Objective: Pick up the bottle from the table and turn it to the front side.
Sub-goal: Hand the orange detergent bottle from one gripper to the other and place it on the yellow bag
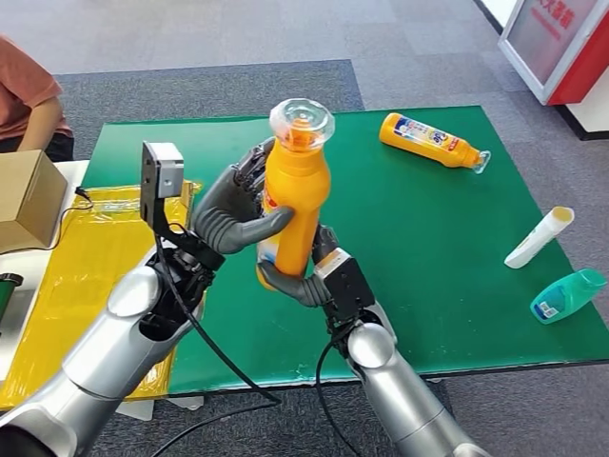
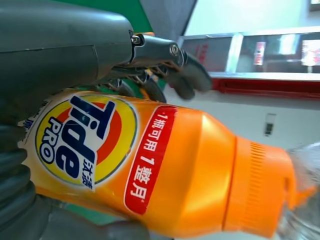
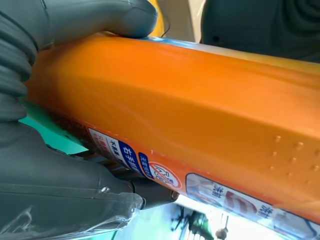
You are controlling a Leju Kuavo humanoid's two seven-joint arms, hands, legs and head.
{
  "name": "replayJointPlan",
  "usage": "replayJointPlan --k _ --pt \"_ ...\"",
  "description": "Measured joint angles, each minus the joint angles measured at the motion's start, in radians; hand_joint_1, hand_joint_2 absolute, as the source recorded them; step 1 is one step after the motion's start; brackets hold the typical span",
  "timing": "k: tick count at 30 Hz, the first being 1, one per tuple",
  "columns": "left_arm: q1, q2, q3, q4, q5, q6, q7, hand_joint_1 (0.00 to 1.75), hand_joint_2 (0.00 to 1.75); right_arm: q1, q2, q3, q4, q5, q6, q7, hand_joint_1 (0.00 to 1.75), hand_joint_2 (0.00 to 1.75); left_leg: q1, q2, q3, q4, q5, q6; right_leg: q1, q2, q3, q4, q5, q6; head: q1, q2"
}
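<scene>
Holding the orange bottle (image 1: 296, 186) upright above the green mat (image 1: 402, 276), the robot has both hands around it at once. The left hand (image 1: 233, 211) is open around the middle of the body, thumb across the near face and darker fingers held out past the far side; the right hand (image 1: 305, 276) cups the base from below, its fingers pressed against the lower wall. From the left wrist, the round Tide label (image 2: 85, 140) and the red strip (image 2: 151, 160) beside it look straight at that camera, so the front appears to face the robot's left rather than forward, though the head view is too oblique to settle it. The risk now lies in the handover: if one hand lets go before the other is firmly set, the smooth plastic could twist or slide down through the fingers. The bottle is tall, so a tilt could tip it out. A second orange bottle (image 1: 431, 140), a white tube (image 1: 539, 236) and a teal bottle (image 1: 567, 295) lie well apart on the mat.
</scene>
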Motion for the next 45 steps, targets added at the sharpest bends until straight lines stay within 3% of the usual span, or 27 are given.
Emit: replayJointPlan --k 10,18,22,40,41,44,45 --pt "-0.085 0.021 -0.036 0.053 0.033 -0.020 0.180 0.00 1.75 -0.021 0.000 0.010 0.030 0.064 -0.073 0.017 1.75 1.75 0.000 0.000 0.000 0.000 0.001 0.000 0.000 0.000 0.000 0.000 0.000 0.000 0.000 0.000" --pt "-0.161 0.026 -0.078 0.085 0.026 -0.021 0.217 0.00 1.75 -0.044 0.000 0.017 0.055 0.067 -0.090 0.017 1.75 1.75 0.000 0.000 0.000 0.000 0.001 0.000 0.000 0.000 0.000 0.000 0.000 0.000 0.000 0.000" --pt "-0.181 0.027 -0.092 0.098 0.019 -0.023 0.223 1.75 1.75 -0.051 0.000 0.021 0.066 0.067 -0.099 0.016 1.75 1.75 0.000 0.000 0.000 0.000 0.001 0.000 0.000 0.000 0.000 0.000 0.000 0.000 0.000 0.000" --pt "-0.197 0.033 -0.109 0.107 -0.047 -0.005 0.177 1.75 1.75 -0.068 0.000 0.026 0.097 0.063 -0.118 0.004 1.75 1.75 0.000 0.000 0.000 0.000 0.001 0.000 0.000 0.000 0.000 0.000 0.000 0.000 0.000 0.000" --pt "-0.196 0.035 -0.108 0.107 -0.058 0.004 0.167 1.75 1.75 -0.070 0.000 0.027 0.098 0.063 -0.118 0.005 1.42 1.75 0.000 0.000 0.000 0.000 0.001 0.000 0.000 0.000 0.000 0.000 0.000 0.000 0.000 0.000" --pt "-0.192 0.048 -0.101 0.105 -0.096 0.016 0.139 1.75 1.75 -0.077 0.000 0.027 0.099 0.063 -0.116 0.010 0.11 1.75 0.000 0.000 0.000 0.000 0.001 0.000 0.000 0.000 0.000 0.000 0.000 0.000 0.000 0.000" --pt "-0.190 0.054 -0.096 0.104 -0.109 0.015 0.134 1.75 1.75 -0.078 0.000 0.027 0.099 0.063 -0.115 0.013 0.00 1.75 0.000 0.000 0.000 0.000 0.001 0.000 0.000 0.000 0.000 0.000 0.000 0.000 0.000 0.000"
